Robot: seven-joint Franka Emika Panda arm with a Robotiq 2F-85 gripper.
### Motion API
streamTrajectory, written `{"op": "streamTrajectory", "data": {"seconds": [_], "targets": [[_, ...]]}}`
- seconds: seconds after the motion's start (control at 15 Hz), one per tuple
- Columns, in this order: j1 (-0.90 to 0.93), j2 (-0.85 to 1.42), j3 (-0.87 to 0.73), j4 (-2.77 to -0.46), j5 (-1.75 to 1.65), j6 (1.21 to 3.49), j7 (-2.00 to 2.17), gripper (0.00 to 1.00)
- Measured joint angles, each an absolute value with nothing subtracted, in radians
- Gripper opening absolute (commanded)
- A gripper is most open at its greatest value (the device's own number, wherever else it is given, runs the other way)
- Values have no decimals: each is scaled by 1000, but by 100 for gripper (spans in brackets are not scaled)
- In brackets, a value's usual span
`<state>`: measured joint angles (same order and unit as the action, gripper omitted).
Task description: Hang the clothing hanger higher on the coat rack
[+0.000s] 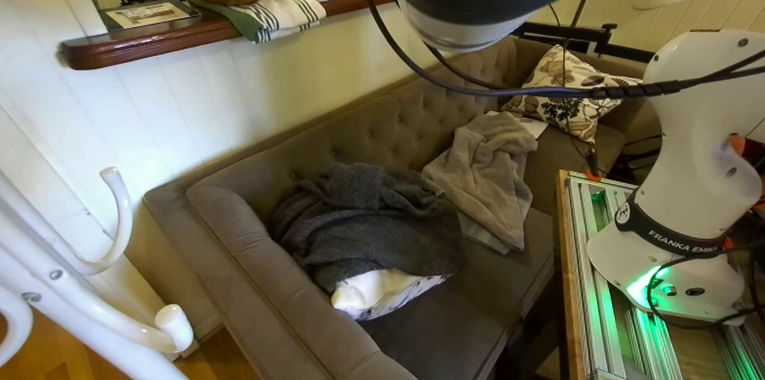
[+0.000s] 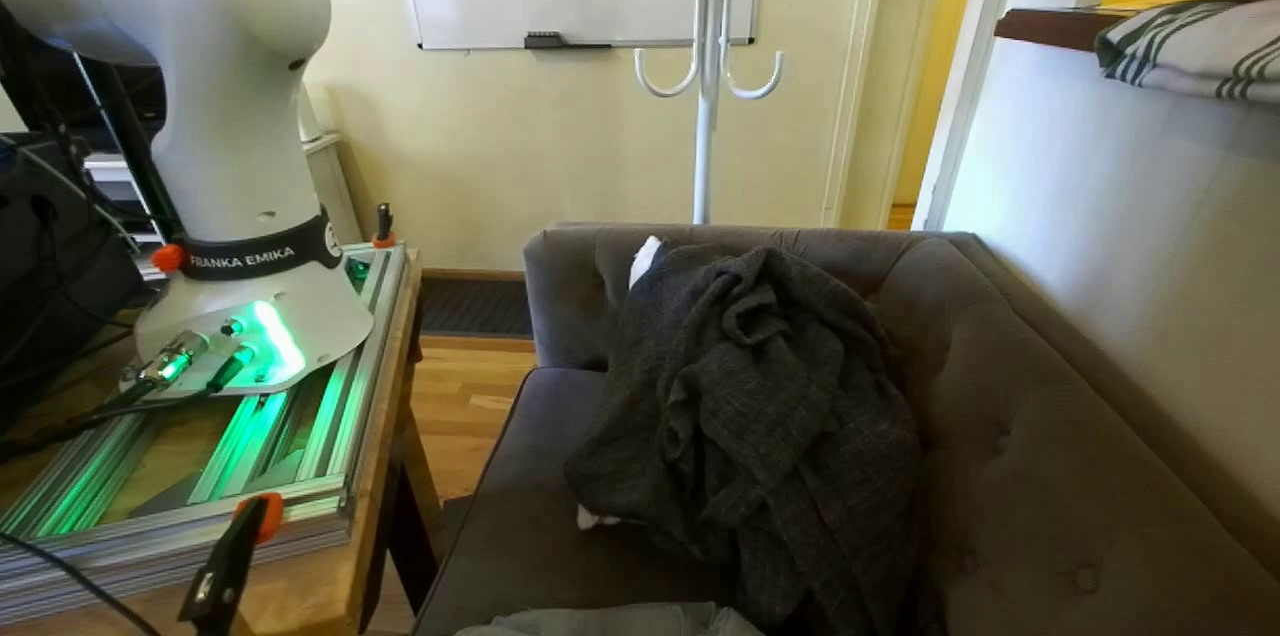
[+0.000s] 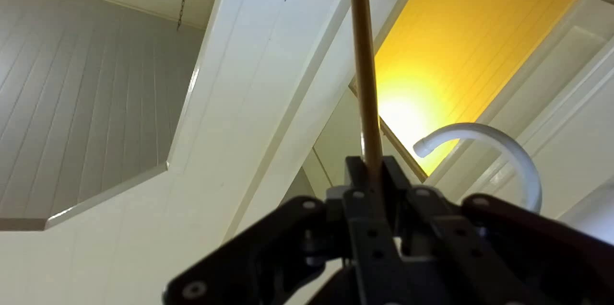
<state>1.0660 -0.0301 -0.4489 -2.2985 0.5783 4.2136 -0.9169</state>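
In the wrist view, my gripper is shut on the thin wooden clothing hanger. Only one narrow wooden length of the hanger shows, running from between the fingertips up to the top edge; its full outline is out of view. A curved white hook of the coat rack stands to the right of the fingers, apart from the visible wood. In an exterior view, the coat rack fills the lower left with upturned hooks. It also stands behind the sofa in an exterior view. Gripper and hanger are out of both exterior views.
A grey sofa holds a dark blanket and a grey cloth. A dark wooden wall shelf bears a bowl and striped towel. Cables hang from the arm. A whiteboard is behind the rack.
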Motion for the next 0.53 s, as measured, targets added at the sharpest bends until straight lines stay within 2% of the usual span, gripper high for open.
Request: {"op": "streamTrajectory", "data": {"seconds": [0.13, 0.2, 0.27, 0.53], "targets": [[1056, -30, -441, -2299, 578, 4214, -918, 11], [1056, -30, -441, -2299, 578, 4214, -918, 3], [1056, -30, -440, -2299, 578, 4214, -918, 3], [823, -27, -204, -2306, 560, 4212, -904, 3]]}}
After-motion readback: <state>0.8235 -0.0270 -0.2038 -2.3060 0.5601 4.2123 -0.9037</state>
